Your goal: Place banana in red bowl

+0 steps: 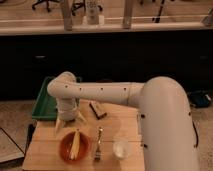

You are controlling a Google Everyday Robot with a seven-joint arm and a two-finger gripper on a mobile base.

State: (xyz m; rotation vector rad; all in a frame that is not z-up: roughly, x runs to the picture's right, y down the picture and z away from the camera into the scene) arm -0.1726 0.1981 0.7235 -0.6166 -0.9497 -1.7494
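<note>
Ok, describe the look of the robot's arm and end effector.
The arm is a thick, smooth white tube with rounded joints and a row of small dark dots along its side. The end effector, above the red bowl, has pale, splayed fingers. A thin dark cable shows.

Banana (75,143) lies in red bowl (74,147) on desk (50,150); tool (69,121) just behind bowl; fork (98,143) beside.
</note>
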